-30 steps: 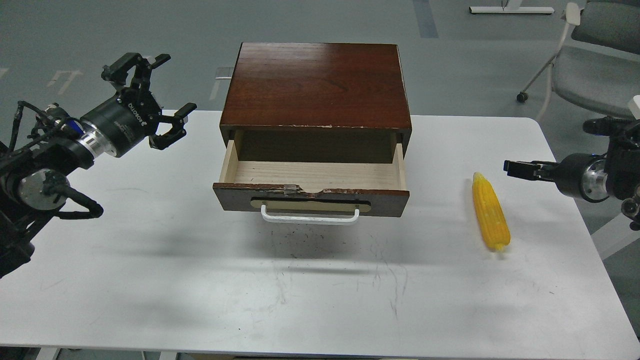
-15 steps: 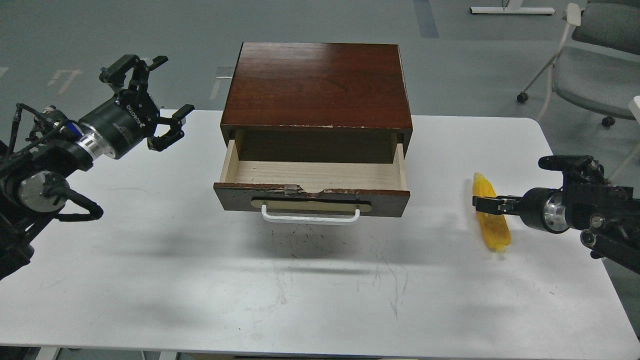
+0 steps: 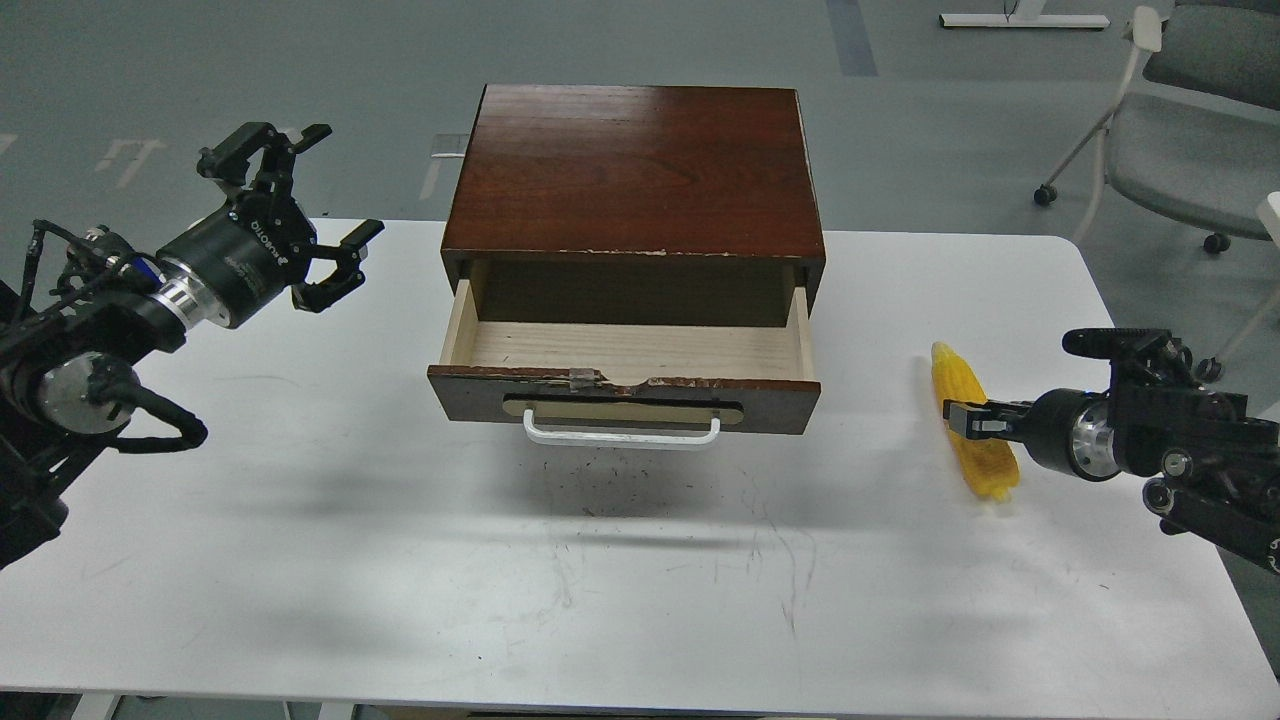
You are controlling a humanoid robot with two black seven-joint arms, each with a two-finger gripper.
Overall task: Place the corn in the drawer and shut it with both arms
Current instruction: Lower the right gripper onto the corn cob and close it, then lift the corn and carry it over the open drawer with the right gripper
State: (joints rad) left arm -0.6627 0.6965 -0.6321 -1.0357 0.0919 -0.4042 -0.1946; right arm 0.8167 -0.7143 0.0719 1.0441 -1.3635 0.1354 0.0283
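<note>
your right hand (image 3: 968, 420) sits right at the corn (image 3: 968, 420), which lies on the desk (image 3: 300, 520) with its long axis running away from you, across the fingers; grip unclear. your left hand (image 3: 300, 215) hangs spread wide, empty, left of the open drawer (image 3: 625, 350).

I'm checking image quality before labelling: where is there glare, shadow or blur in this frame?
Head view: a pale sheen of glare lies on the cabinet top; the open drawer casts a soft shadow on the table in front of it; the corn looks slightly smeared where the right gripper meets it; the left gripper is sharp, fingers spread.
</note>
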